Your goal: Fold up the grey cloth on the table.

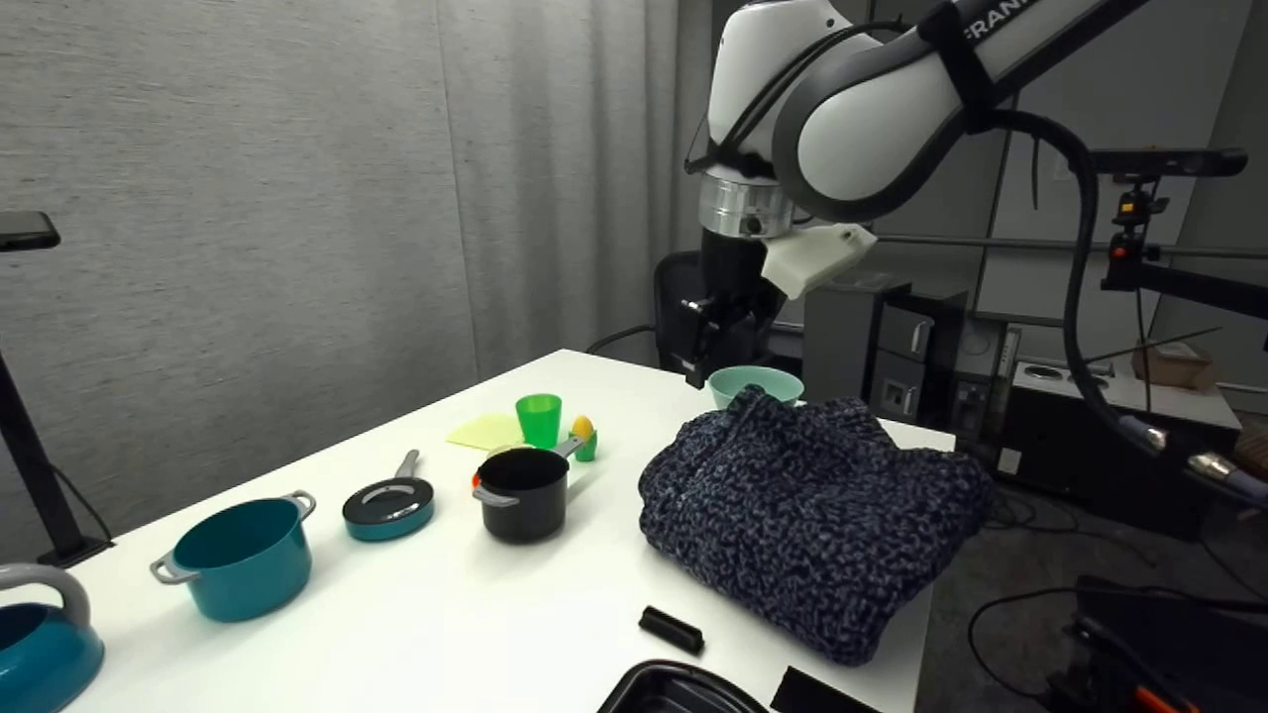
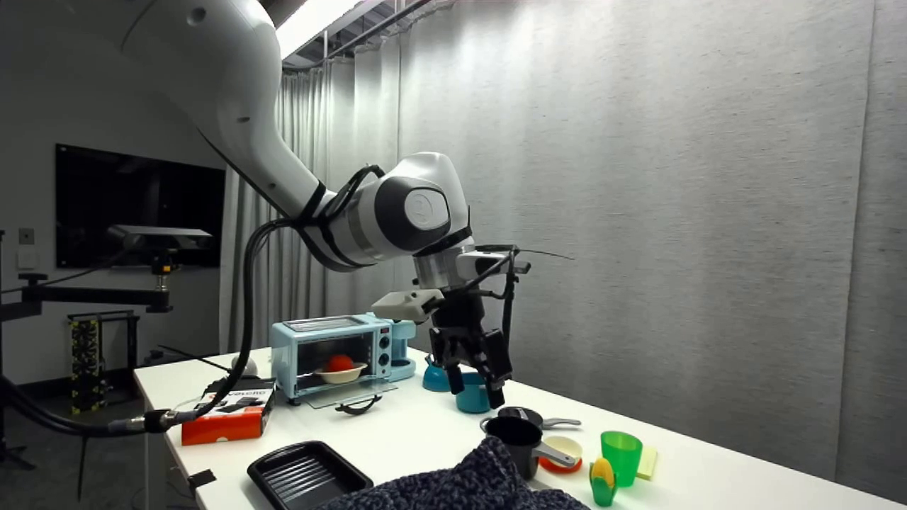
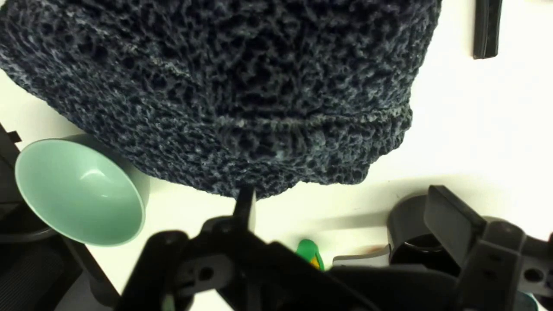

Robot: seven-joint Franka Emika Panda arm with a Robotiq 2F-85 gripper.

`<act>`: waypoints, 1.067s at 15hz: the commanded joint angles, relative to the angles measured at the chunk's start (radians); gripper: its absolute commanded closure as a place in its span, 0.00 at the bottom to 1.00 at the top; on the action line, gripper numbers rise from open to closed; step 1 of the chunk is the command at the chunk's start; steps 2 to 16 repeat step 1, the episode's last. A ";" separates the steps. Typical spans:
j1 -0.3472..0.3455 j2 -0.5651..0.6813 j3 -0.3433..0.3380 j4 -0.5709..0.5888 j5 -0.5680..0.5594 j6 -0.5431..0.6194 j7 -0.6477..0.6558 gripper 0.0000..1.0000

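Navy-grey, white-speckled knitted cloth (image 1: 802,515) is lying in a rumpled heap on the long, white, rectangular table (image 1: 416,614), near its edge. I am holding the black 2-fingered gripper (image 3: 345,201) above the table, its jaws standing spread wide apart. Just beside the cloth, 1 round mint-green bowl (image 3: 77,190) is sitting; 1 black pot with grey handles (image 1: 535,513) is standing upright, apart from the cloth.
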 commanded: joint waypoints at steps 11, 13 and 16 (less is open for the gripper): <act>0.000 0.002 -0.006 0.000 0.001 -0.002 -0.002 0.00; 0.000 0.002 -0.006 0.000 0.001 -0.002 -0.002 0.00; 0.000 0.002 -0.006 0.000 0.001 -0.002 -0.002 0.00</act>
